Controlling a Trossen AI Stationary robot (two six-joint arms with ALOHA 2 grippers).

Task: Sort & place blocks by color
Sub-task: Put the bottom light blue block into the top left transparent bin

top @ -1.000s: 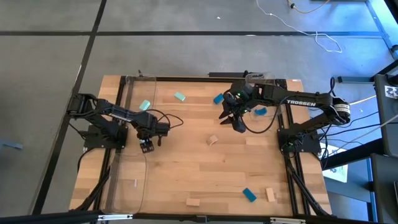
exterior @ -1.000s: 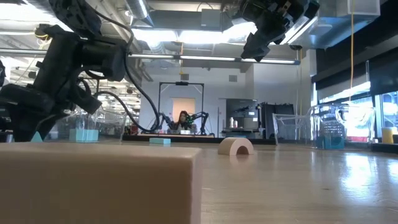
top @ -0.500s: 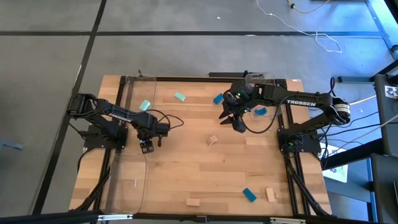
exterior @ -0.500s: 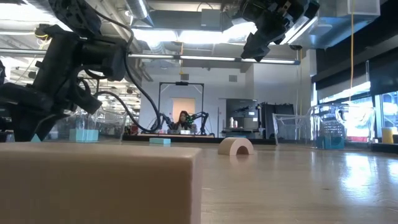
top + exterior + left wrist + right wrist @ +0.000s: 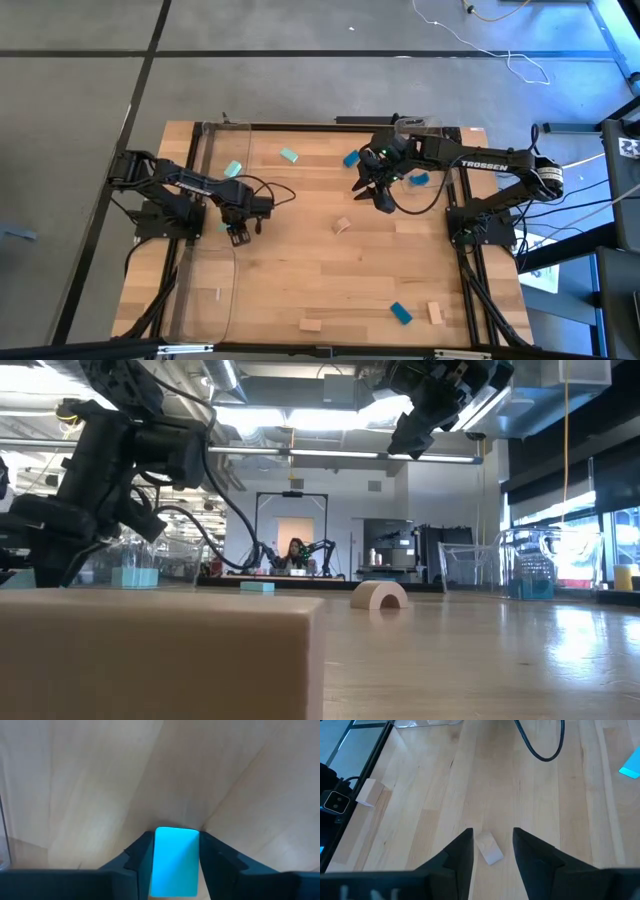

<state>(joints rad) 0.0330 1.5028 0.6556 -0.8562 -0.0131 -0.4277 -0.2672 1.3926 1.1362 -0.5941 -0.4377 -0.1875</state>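
My left gripper (image 5: 238,236) is at the table's left, beside a clear tray (image 5: 205,290), shut on a mint-teal block (image 5: 175,862). My right gripper (image 5: 376,196) is open and held high over a pale wooden arch block (image 5: 488,848), which lies on the table (image 5: 342,225) below its fingers. Two mint blocks (image 5: 233,170) (image 5: 289,155) and two blue blocks (image 5: 351,158) (image 5: 419,179) lie at the far side. A blue block (image 5: 401,313) and two wooden blocks (image 5: 310,324) (image 5: 434,313) lie near the front edge. My left gripper pinches the mint-teal block by its two long sides (image 5: 156,860) between its two fingers (image 5: 142,855). The fingers point down toward the table. Whether the block's lower end touches the table does not show.
A clear tray wall (image 5: 225,130) stands at the far left and another tray (image 5: 420,125) at the far right. The middle of the table (image 5: 300,270) is bare wood but for the arch block. In the low view a wooden block (image 5: 150,660) fills the foreground.
My left gripper has closed on the mint-teal block. My right arm has kept still.
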